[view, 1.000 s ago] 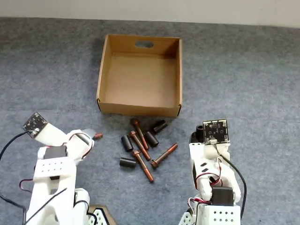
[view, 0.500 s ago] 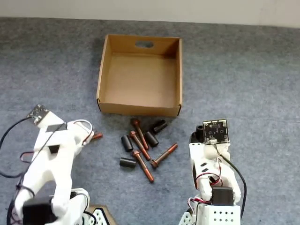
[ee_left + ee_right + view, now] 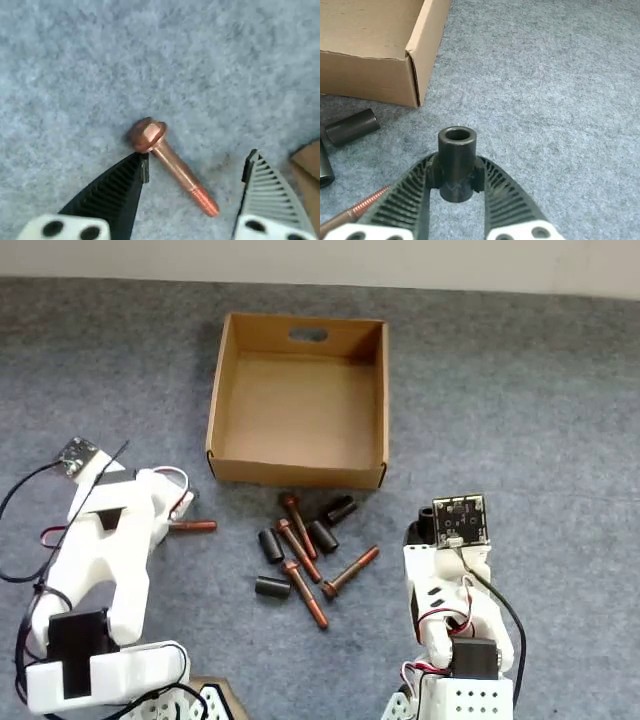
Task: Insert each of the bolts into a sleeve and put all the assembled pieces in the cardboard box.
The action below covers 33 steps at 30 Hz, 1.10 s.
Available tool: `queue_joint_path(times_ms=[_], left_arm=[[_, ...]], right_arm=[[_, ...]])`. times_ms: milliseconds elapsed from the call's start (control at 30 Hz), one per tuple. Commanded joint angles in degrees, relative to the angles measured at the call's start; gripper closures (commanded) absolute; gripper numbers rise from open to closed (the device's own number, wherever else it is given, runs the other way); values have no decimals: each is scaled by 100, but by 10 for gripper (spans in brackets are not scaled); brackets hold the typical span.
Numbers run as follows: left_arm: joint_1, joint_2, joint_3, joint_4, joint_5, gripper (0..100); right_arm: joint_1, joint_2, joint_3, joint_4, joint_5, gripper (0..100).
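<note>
A copper bolt (image 3: 170, 162) lies on the grey carpet between the fingers of my left gripper (image 3: 196, 165), which is open and straddles it; one black fingertip (image 3: 135, 170) is close beside the bolt's head. From above, that bolt (image 3: 190, 526) lies apart, left of the pile, under the left gripper (image 3: 178, 516). My right gripper (image 3: 454, 175) is shut on a black sleeve (image 3: 456, 155), held upright with its bore showing. It stands right of the pile (image 3: 305, 550) of several bolts and sleeves. The cardboard box (image 3: 297, 475) behind the pile holds nothing.
The box's near corner (image 3: 427, 45) is close ahead of the right gripper, with a loose sleeve (image 3: 352, 126) and a bolt tip (image 3: 362, 205) beside it. Bare carpet stretches right of the box and around both arms.
The left arm has dropped slightly and tipped forward over the lone bolt, which now shows at fuller length on the carpet. The right arm has not moved.
</note>
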Motion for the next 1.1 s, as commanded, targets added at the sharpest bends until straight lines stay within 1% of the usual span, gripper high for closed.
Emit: queue_joint_path(times_ms=[0, 133, 400, 533, 867, 1067], left_arm=[[-48, 4, -391, -35, 9, 695], [-40, 40, -567, -35, 9, 695], [391, 48, -532, -35, 35, 695], [382, 48, -488, -35, 35, 697], [374, 40, 207, -26, 35, 698], [374, 40, 268, -53, 35, 698]], right_arm=[[-40, -48, 673, 13, -18, 993], [-40, -48, 673, 13, -18, 993], [-40, -48, 673, 13, -9, 993], [-40, -48, 673, 13, -9, 993], [-40, -57, 673, 13, -9, 993], [-40, -66, 673, 13, -9, 993]])
